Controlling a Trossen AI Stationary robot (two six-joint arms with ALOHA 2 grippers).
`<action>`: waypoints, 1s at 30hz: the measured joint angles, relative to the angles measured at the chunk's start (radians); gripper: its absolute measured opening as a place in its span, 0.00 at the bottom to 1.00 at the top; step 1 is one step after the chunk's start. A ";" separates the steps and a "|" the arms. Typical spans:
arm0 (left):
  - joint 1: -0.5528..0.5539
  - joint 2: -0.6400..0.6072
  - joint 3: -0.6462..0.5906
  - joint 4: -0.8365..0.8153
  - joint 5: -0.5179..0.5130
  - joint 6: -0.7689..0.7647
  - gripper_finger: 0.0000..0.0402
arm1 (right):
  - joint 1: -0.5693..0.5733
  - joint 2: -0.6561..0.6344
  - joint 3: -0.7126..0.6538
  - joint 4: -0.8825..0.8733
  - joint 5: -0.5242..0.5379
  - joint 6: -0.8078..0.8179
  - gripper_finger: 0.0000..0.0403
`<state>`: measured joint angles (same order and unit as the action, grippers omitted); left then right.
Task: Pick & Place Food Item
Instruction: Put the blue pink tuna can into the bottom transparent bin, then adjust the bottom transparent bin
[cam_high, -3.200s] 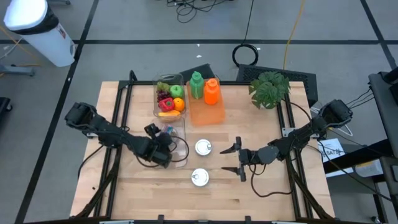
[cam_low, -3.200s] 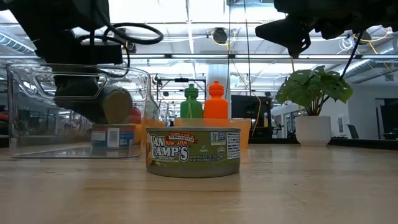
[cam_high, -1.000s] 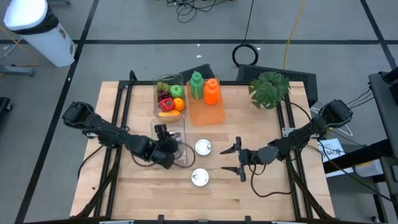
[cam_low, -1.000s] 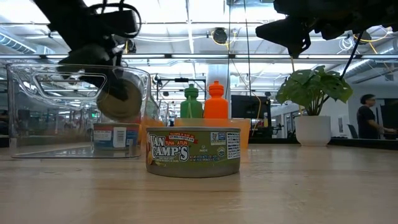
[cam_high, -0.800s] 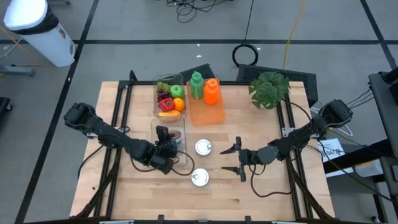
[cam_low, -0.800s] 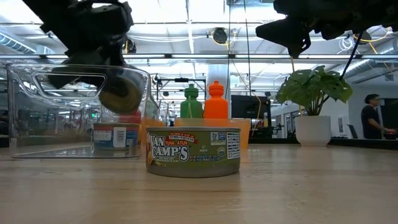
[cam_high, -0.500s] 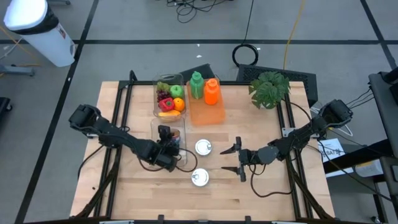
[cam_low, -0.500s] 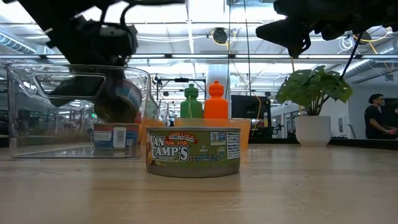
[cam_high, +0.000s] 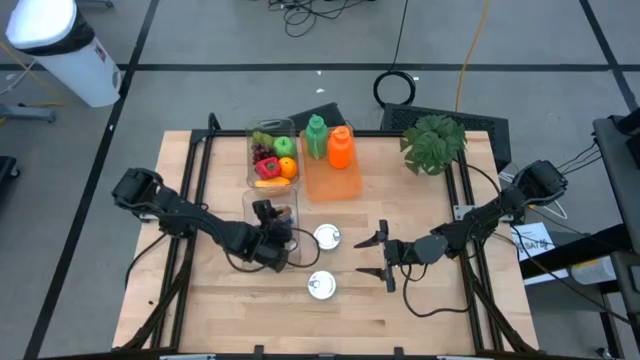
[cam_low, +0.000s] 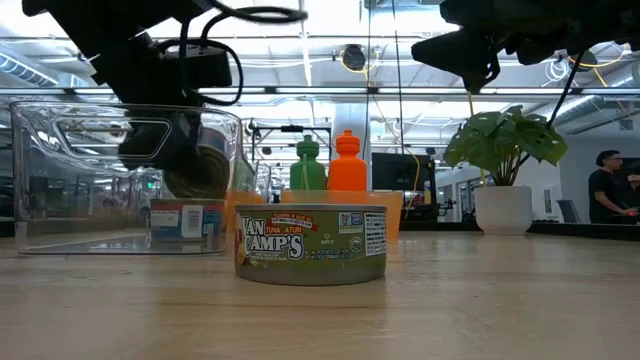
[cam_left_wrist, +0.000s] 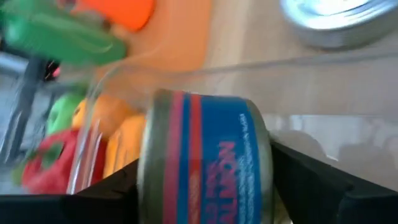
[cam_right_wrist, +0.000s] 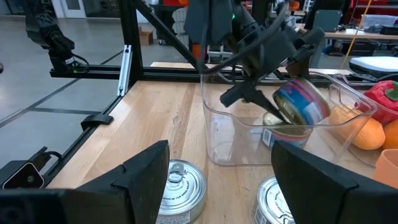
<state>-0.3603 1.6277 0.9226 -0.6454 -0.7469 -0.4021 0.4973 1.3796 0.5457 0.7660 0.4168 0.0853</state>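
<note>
My left gripper (cam_high: 272, 233) is opening around a blue-labelled can (cam_left_wrist: 205, 155) and reaches into the clear bin (cam_high: 250, 215) from above. The can shows tilted inside the bin walls in the low view (cam_low: 200, 165) and the right wrist view (cam_right_wrist: 301, 102). Another labelled can (cam_low: 180, 218) rests on the bin floor under it. Two silver-topped cans (cam_high: 327, 237) (cam_high: 320, 285) stand on the table; the nearer one is a Van Camp's tuna can (cam_low: 311, 243). My right gripper (cam_high: 383, 254) hovers open to their right. My left gripper has the blue-labelled can between its two fingers (cam_left_wrist: 311, 186), one at each flat end, with the label wall (cam_left_wrist: 217, 162) facing the wrist camera. The fingers slant down from above into the bin. The can is lifted clear and tilted, above the bin floor.
A second clear bin with fruit (cam_high: 272, 155) sits behind the first. An orange tray with a green bottle and an orange bottle (cam_high: 330, 150) stands beside it. A potted plant (cam_high: 432, 142) is at the far right corner. Bare wood lies along the near edge.
My left gripper has carried the can a little to the right. The can has tipped: its flat end faced the low camera before, now more of its side shows. The right arm has kept still.
</note>
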 joint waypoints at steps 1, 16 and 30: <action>0.000 -0.001 0.001 0.004 0.031 0.031 0.69 | 0.000 0.000 0.000 0.000 0.000 0.000 0.66; -0.004 -0.020 0.001 0.044 0.136 0.001 0.72 | 0.000 0.000 0.000 0.000 0.000 0.000 0.66; -0.013 -0.060 -0.001 0.051 0.209 -0.116 0.79 | 0.000 0.000 0.000 0.000 0.000 0.000 0.66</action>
<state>-0.3737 1.5680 0.9218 -0.5947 -0.5380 -0.5186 0.4973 1.3796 0.5457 0.7658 0.4168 0.0853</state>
